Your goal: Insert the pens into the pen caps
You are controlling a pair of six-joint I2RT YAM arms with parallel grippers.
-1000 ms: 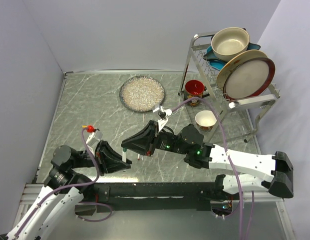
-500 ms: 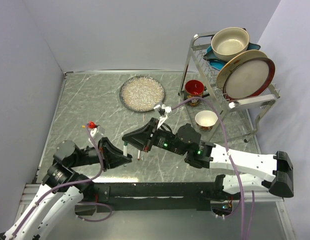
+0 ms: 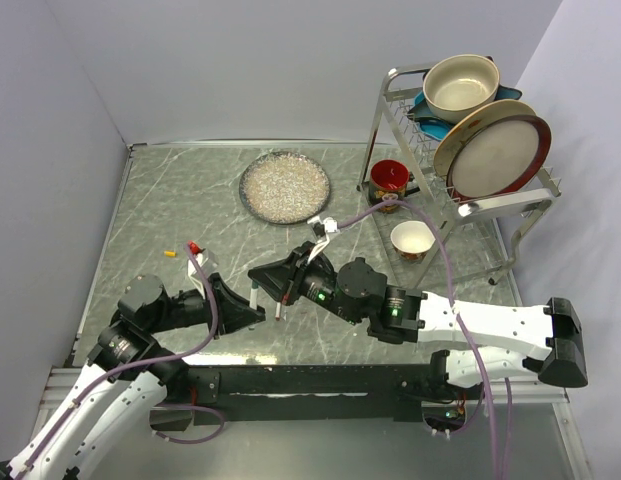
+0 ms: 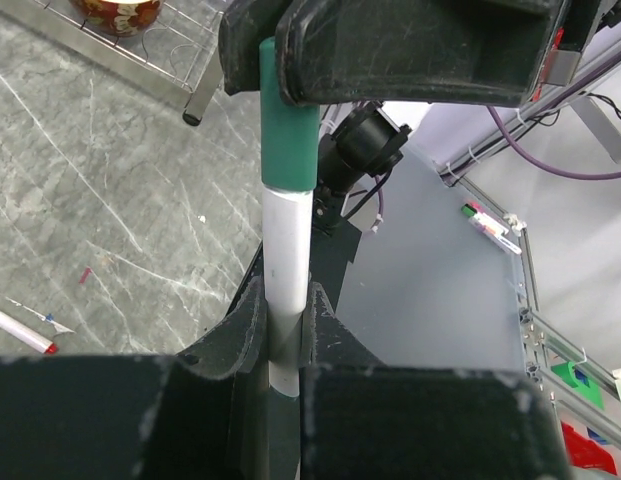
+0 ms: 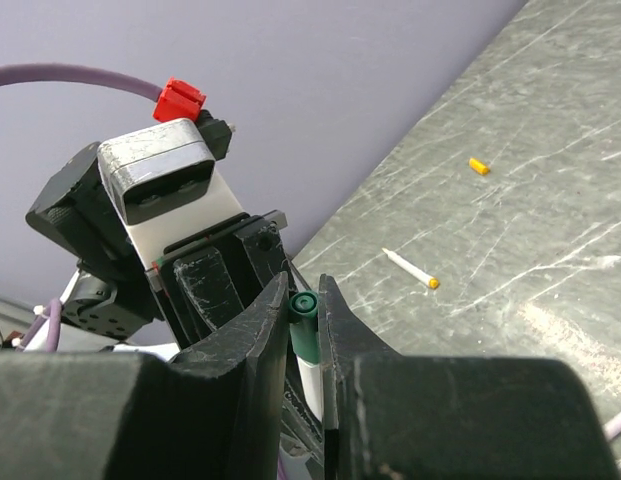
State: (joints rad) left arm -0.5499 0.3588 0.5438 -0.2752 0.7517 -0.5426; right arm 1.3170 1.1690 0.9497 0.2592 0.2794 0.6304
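Observation:
My left gripper (image 4: pixel 287 300) is shut on a white pen (image 4: pixel 287 250), which stands up between its fingers. The dark green cap (image 4: pixel 286 120) sits on the pen's far end. My right gripper (image 5: pixel 305 300) is shut on that green cap (image 5: pixel 304 330). In the top view the two grippers meet tip to tip, left (image 3: pixel 246 305) and right (image 3: pixel 268 283), above the table's front middle. A red-tipped pen (image 4: pixel 20 334) lies on the table. An orange-tipped pen (image 5: pixel 410 268) and an orange cap (image 5: pixel 478 166) lie further left; the cap also shows in the top view (image 3: pixel 170 253). The red cap is not seen.
A round glittery plate (image 3: pixel 284 186) lies at the back middle. A metal dish rack (image 3: pixel 510 215) with a bowl and plates stands at the right, with a red mug (image 3: pixel 390 178) and a small bowl (image 3: pixel 412 238) beside it. Walls close the left and back.
My left gripper has moved down a little with the pen, and my right gripper has come down with it. The green cap and the pen are still joined.

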